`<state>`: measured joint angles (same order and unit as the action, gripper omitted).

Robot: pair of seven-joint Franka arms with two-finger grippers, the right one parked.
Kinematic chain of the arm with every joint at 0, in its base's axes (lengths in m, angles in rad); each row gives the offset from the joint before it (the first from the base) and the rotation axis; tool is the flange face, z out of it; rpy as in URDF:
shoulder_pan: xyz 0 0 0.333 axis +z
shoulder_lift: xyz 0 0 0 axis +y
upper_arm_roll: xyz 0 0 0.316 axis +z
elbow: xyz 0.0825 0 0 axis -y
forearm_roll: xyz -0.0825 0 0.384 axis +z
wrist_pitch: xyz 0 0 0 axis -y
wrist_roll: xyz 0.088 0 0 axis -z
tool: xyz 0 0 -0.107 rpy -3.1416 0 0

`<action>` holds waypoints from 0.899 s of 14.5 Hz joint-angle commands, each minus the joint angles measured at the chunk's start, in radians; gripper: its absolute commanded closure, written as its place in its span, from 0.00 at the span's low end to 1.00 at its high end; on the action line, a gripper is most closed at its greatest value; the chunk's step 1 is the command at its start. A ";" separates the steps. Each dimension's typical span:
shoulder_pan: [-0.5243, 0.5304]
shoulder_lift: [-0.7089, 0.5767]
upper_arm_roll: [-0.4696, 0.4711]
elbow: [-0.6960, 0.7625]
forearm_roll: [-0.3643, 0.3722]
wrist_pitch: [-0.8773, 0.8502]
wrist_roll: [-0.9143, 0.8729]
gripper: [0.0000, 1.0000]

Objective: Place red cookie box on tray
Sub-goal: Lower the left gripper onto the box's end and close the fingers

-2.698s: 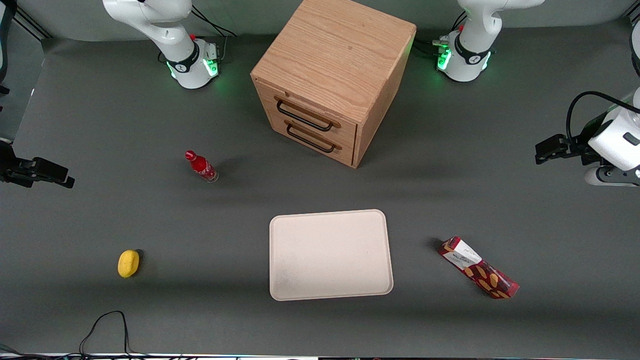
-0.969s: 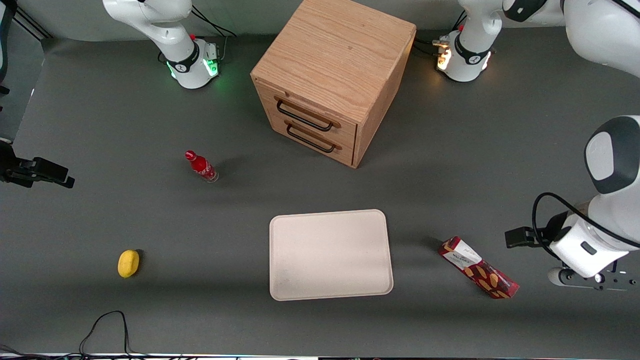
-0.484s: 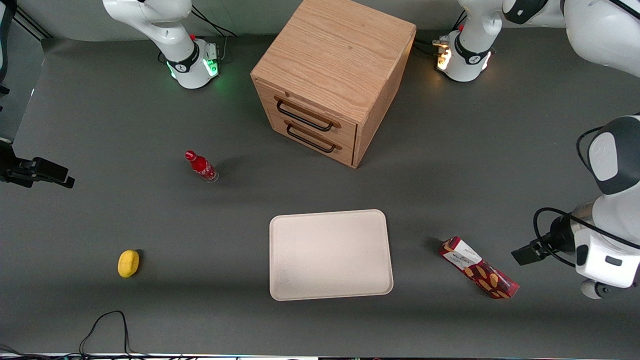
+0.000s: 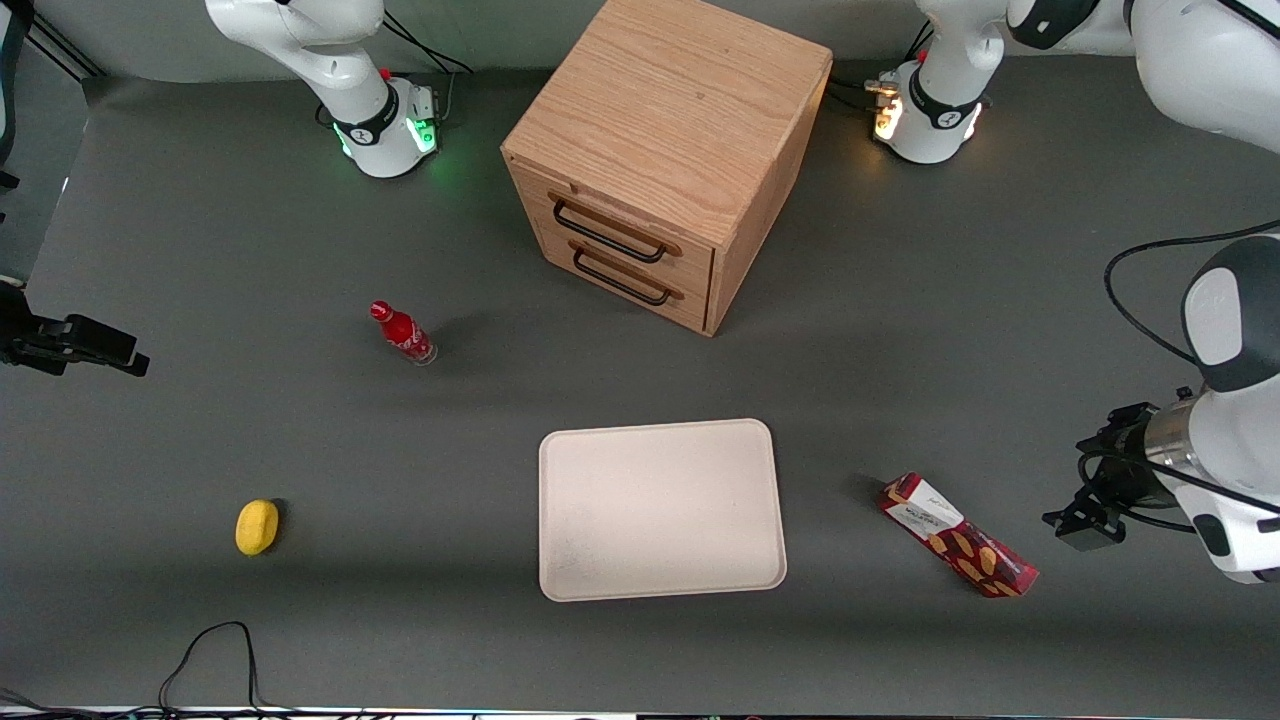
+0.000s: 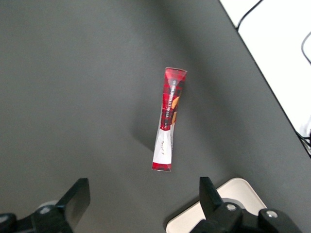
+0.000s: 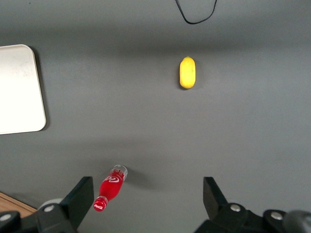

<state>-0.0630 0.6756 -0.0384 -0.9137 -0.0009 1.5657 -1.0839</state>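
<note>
I've swung the left arm down from the table's edge toward the box. My gripper (fingers spread wide) now hangs above it, not touching.

Left arm bent over the working arm's end of the bench, white forearm sloping down to a dark wrist wrapped in black cable. Gripper hung high above the bench surface, pointing downward, holding nothing. Fingers spread wide apart in the wrist view, both black tips in sight with open space between them. In the front view, only the dark wrist block of the gripper showing, fingers not made out there.
</note>
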 commanded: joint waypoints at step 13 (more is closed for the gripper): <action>-0.031 0.171 0.002 -0.258 0.084 0.488 -0.016 0.00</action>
<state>-0.0821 0.8249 -0.0422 -1.1705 0.0642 2.0119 -1.0926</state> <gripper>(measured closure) 0.000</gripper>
